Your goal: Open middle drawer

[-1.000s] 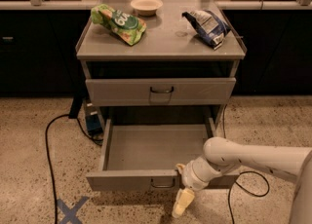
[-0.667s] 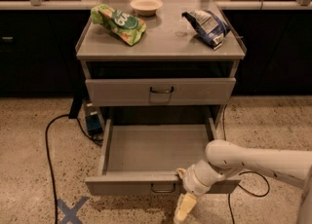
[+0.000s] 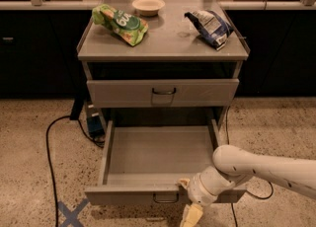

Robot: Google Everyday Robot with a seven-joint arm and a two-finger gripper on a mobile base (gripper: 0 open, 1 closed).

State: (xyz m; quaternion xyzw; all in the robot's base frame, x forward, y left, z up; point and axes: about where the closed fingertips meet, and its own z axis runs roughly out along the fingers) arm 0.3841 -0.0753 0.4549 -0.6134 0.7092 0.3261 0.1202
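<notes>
Your gripper (image 3: 191, 214) sits at the front of the wide, shallow grey middle drawer (image 3: 123, 195), just right of its horizontal dark wire pull (image 3: 165, 199). I cannot tell the jaw state.

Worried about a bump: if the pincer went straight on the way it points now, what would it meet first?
The pincer, just in front of the open middle drawer, points down, so it would probably meet the speckled floor first; the picture's lower edge cuts off the view there.
</notes>
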